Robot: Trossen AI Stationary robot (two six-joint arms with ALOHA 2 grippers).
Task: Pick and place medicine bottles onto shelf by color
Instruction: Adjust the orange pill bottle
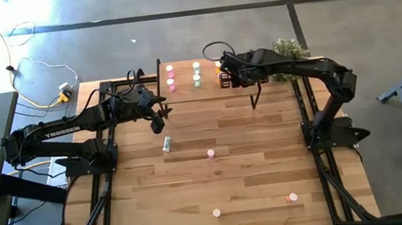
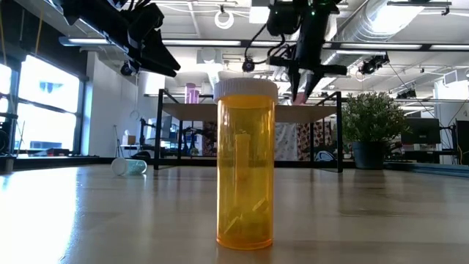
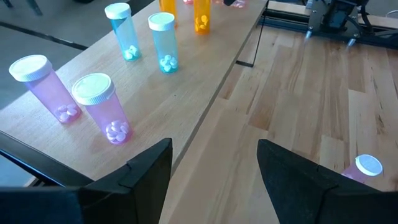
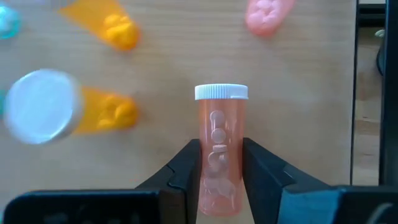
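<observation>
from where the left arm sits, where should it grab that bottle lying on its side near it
Take the pale bottle across the middle of its body, coming straight down from above. It lies on its side on the tabletop, so its round flanks are free for the fingers. The open left hand hovers close by.

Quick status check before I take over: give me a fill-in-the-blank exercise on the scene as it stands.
1. The right gripper is shut on a ____-coloured bottle.
2. The left gripper hangs ____ and holds nothing.
3. The two blue bottles stand on the ____.
4. The bottle below the left gripper lies on its ____.

Missing words: red-pink; open; shelf; side
</observation>
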